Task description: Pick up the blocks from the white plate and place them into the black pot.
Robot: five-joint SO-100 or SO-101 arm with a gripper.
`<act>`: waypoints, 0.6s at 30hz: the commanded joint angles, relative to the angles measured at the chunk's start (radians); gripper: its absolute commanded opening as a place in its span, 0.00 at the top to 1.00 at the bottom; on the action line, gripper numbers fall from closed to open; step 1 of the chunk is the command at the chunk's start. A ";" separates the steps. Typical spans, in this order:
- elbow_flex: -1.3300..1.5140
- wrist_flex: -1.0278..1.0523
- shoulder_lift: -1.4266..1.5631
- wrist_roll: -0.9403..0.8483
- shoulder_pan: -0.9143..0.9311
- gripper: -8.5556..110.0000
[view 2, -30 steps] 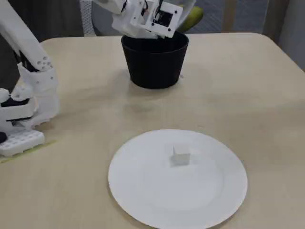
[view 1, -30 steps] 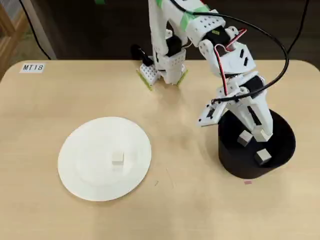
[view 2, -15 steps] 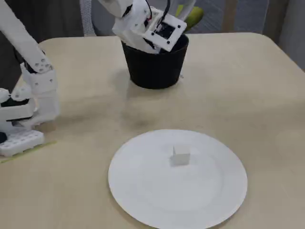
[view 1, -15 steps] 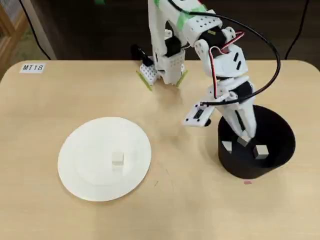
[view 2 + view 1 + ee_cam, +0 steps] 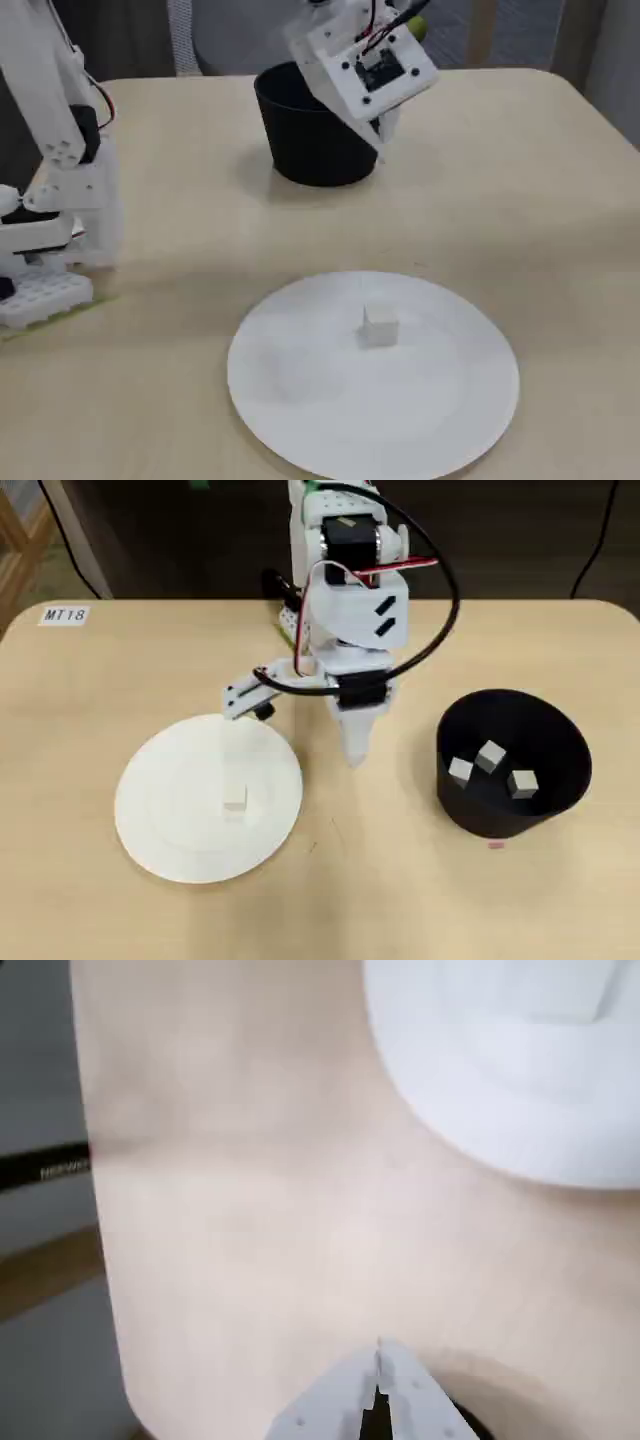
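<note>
Pale wood bench [image 5: 90,690] is carrying everything: one block [image 5: 235,802] is sitting on the white plate [image 5: 160,825], three blocks [image 5: 490,757] are lying inside the black pot [image 5: 560,735], and the fingers [image 5: 356,755] are hanging clenched and empty between them.

Light wooden table [image 5: 120,670] with rounded corners.
On it sit a white plate [image 5: 170,820], a black pot [image 5: 500,825], the robot arm's white base [image 5: 300,630], and a label [image 5: 66,615] reading MT18.
</note>
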 commanded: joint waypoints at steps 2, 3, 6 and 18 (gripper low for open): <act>-0.048 0.094 -0.035 0.015 0.155 0.95; -0.041 0.104 -0.048 0.049 0.184 0.95; -0.041 0.112 -0.094 0.193 0.242 0.95; -0.350 0.253 -0.434 0.160 0.313 0.95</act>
